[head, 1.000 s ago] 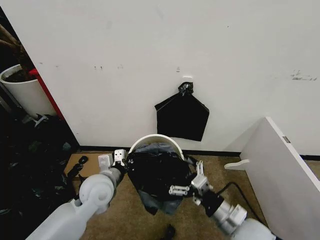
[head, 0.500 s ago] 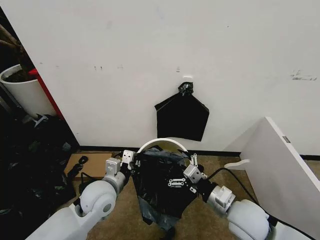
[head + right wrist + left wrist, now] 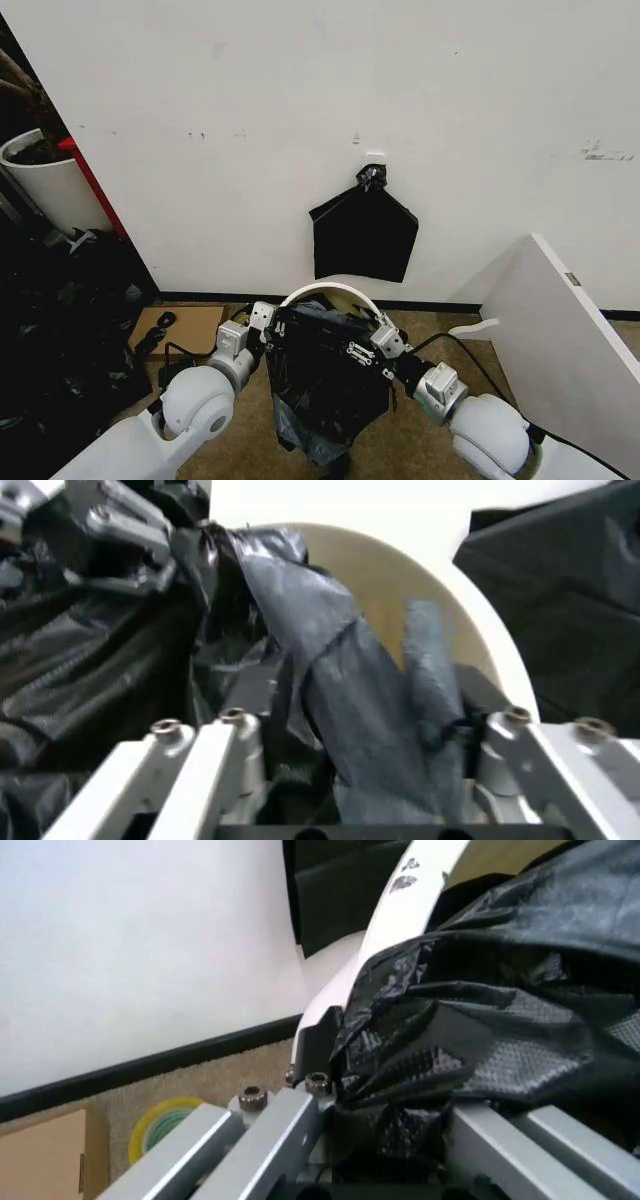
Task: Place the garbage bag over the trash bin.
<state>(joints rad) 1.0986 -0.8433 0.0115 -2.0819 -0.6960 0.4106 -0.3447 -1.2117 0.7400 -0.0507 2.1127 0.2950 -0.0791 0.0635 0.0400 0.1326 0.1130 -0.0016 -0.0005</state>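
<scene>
— While both arms reach in from the lower corners of the head view, where is the garbage bag (image 3: 325, 385)?

— Lower centre, draped over the near side of the trash bin (image 3: 330, 290), whose white far rim arcs above it.

— And the pincers?

— The left pincer (image 3: 268, 322) clamps the bag's left edge; the right pincer (image 3: 372, 348) is closing on its right edge. Black film is bunched between both sets of fingers (image 3: 300, 1117).
</scene>
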